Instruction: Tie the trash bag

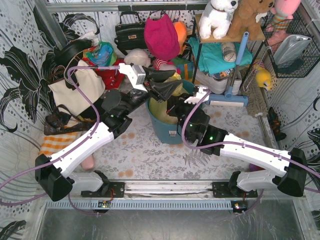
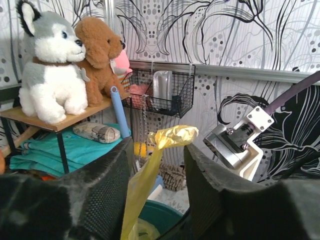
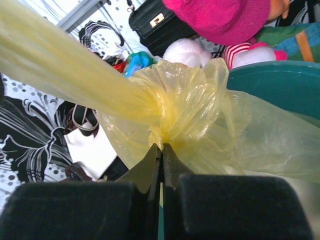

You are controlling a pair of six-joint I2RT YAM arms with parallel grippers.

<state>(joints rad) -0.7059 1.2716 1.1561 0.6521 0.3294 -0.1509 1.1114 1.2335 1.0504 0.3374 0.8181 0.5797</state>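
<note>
The left claw [image 2: 157, 155] is held with its jaws apart. A twisted yellow strand of the trash bag [image 2: 167, 137] is passed up between the two fingers [image 2: 100, 195], nearer the left one, and is not pinched by them. Its crumpled end is seen just above the fingertips. Ahead of this claw and to its left, a grey and white toy dog [image 2: 50, 70] is seated on a wooden shelf [image 2: 65, 120]. Straight ahead, a wire basket [image 2: 160, 92] is hung on the patterned wall. Just below the claw, the teal rim of the bin [image 2: 162, 212] is glimpsed. Further right, the right claw [image 3: 161, 147] is set at the mouth of the bin, just beside the left one. Its jaws are shown closed, and a pinch of the bag's thin plastic is gripped at their tips, right under the gathered neck. From that neck the strand is stretched up and away to this claw's left. The loose body of the bag is spread to the claw's right, inside the bin. A black handbag [image 3: 157, 22] and a magenta hat [image 3: 220, 17] are seen farther off, ahead of the claw.
</note>
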